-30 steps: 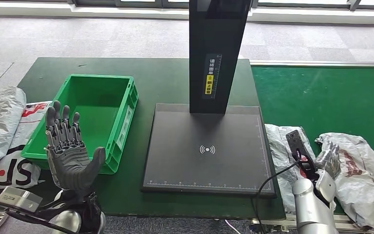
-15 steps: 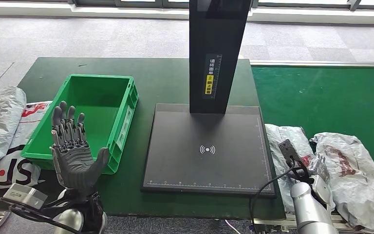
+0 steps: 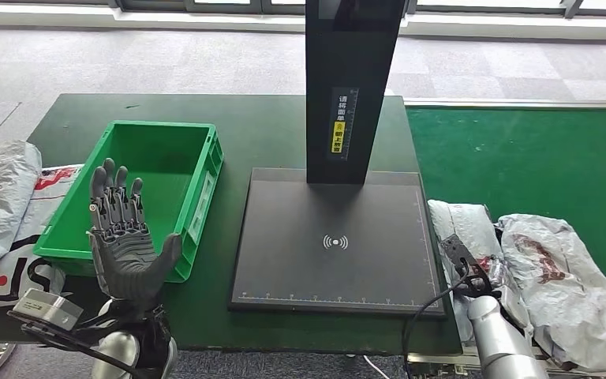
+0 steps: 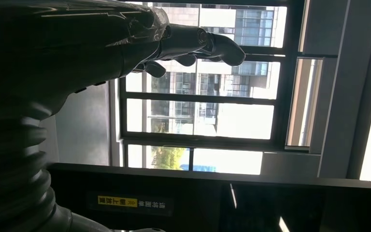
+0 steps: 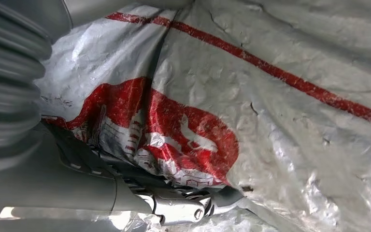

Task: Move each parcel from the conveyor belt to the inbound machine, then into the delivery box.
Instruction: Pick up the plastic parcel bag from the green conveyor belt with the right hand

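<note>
Two crumpled grey parcels with red print lie on the green conveyor belt (image 3: 521, 158): one (image 3: 467, 225) beside the machine, another (image 3: 564, 276) further right. My right hand (image 3: 485, 275) is low between them, largely hidden behind its wrist. Up close, its fingers (image 5: 174, 208) lie against the red-printed parcel (image 5: 270, 121), whose film bulges over them; the grip is unclear. My left hand (image 3: 126, 245) is raised in front of the green delivery box (image 3: 205, 185), palm toward me, fingers (image 4: 212, 46) spread and holding nothing. The inbound machine's black plate (image 3: 339, 237) is bare.
The machine's black pillar (image 3: 355, 87) rises behind the plate. More grey parcels (image 3: 4, 197) are heaped on the table's left end beside the box. A black cable (image 3: 426, 304) loops over the plate's front right corner.
My right arm has drawn left and down, sinking between the parcels, and the right parcel has shifted slightly left. My left hand has moved a little right.
</note>
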`<action>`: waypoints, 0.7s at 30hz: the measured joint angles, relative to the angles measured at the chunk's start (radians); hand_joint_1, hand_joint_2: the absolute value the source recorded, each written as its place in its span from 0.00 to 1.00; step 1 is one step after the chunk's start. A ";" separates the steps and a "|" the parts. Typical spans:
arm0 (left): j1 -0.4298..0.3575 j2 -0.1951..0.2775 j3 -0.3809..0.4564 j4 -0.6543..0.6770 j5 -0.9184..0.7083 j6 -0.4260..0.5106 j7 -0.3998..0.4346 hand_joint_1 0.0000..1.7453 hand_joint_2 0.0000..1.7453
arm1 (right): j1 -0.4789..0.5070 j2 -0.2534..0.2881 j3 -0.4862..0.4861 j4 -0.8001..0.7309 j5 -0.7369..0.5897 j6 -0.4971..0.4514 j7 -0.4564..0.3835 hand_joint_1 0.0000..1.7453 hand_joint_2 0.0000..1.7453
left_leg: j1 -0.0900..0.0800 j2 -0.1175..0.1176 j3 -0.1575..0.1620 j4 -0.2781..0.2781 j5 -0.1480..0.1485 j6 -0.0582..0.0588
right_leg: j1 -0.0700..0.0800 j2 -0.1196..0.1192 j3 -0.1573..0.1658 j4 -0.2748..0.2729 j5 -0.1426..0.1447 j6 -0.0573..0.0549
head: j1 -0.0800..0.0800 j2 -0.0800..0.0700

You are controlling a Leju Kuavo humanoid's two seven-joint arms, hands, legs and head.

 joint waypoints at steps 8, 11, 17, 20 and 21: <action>-0.003 -0.003 0.004 0.002 0.000 0.007 0.000 0.00 1.00 | -0.042 -0.002 0.000 0.061 0.007 -0.023 0.008 1.00 1.00 | 0.001 0.002 0.006 0.000 -0.001 0.001 | 0.000 0.001 0.006 -0.001 0.000 0.001 | 0.000 0.000; -0.001 -0.006 0.012 0.002 0.000 0.006 0.000 0.00 1.00 | -0.045 -0.002 0.000 0.068 0.000 -0.070 -0.004 1.00 1.00 | 0.001 0.002 0.006 0.000 0.000 0.001 | 0.000 0.001 0.006 -0.001 0.000 0.002 | 0.000 0.000; 0.017 -0.008 0.023 -0.026 -0.008 0.032 0.000 0.00 1.00 | -0.018 0.037 0.000 -0.011 -0.088 -0.366 -0.186 1.00 1.00 | 0.000 0.000 0.002 0.000 0.001 0.000 | 0.000 0.000 0.003 0.000 0.001 0.001 | 0.000 0.000; 0.025 -0.008 0.025 -0.037 -0.009 0.036 0.000 0.00 1.00 | 0.026 0.078 0.006 -0.188 -0.162 -0.411 -0.243 1.00 1.00 | 0.001 -0.002 0.001 0.000 0.001 0.000 | 0.000 -0.002 0.003 0.000 0.000 0.001 | 0.000 0.000; 0.026 -0.008 0.025 -0.039 -0.010 0.035 0.000 0.00 1.00 | 0.051 0.094 0.011 -0.269 -0.198 -0.416 -0.260 1.00 1.00 | 0.001 -0.004 0.001 0.000 0.001 0.000 | 0.000 -0.004 0.003 0.000 0.000 0.001 | 0.000 0.000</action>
